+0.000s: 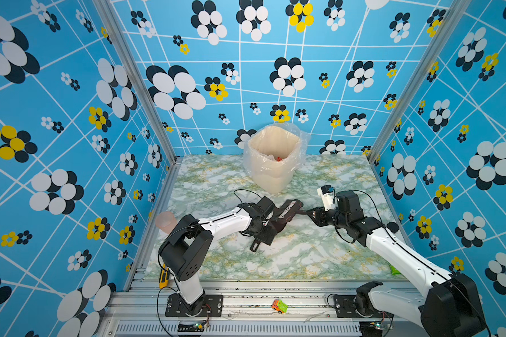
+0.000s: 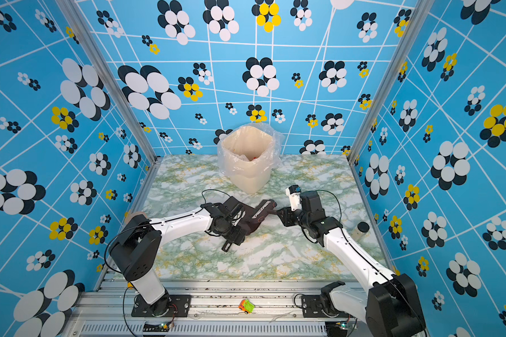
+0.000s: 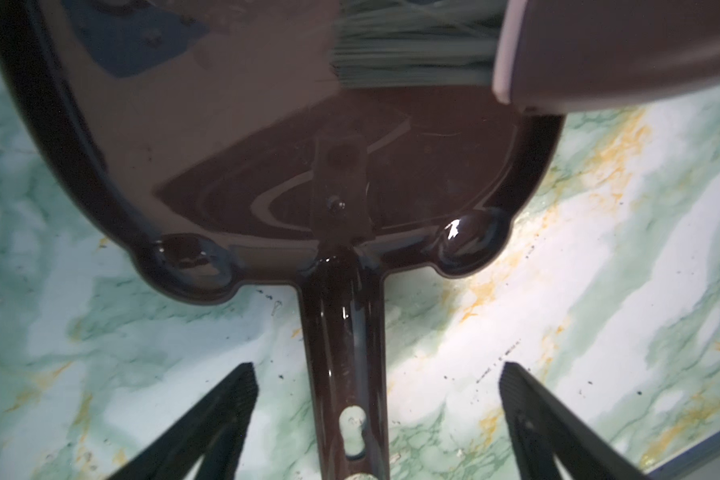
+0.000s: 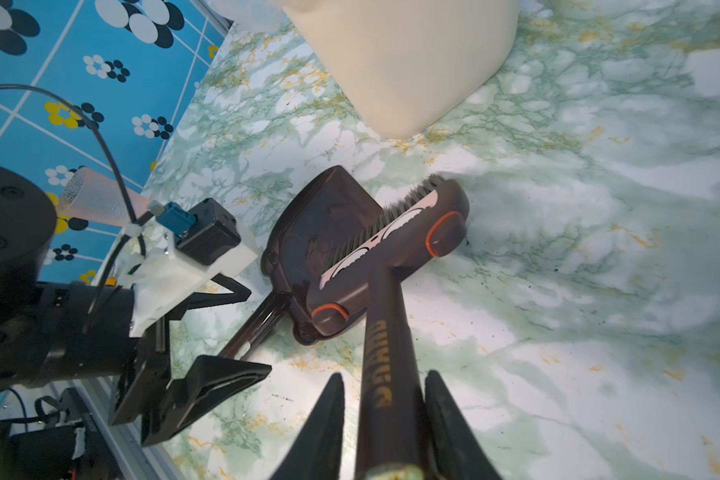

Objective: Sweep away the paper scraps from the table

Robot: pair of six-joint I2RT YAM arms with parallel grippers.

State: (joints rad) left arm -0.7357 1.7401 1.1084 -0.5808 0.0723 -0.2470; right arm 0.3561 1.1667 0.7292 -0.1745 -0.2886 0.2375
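No paper scraps show on the marble table (image 1: 304, 256); only a small red bit (image 1: 278, 159) is visible inside the bin. A dark maroon dustpan (image 1: 279, 226) lies flat at the table's middle. Its handle (image 3: 341, 332) runs between the spread fingers of my open left gripper (image 3: 375, 365), and neither finger touches it. A matching brush (image 4: 391, 249) rests with its bristles on the pan. The brush handle (image 4: 385, 340) lies between the fingers of my right gripper (image 4: 384, 375). A thin strip of table shows between one finger and the handle.
A cream bin (image 1: 275, 175) lined with clear plastic stands at the back middle. A pink cup (image 1: 165, 221) sits at the left edge, and a black-capped bottle (image 2: 361, 229) at the right. A green packet (image 1: 395, 270) lies front right. A toy car (image 1: 279, 306) lies on the front rail.
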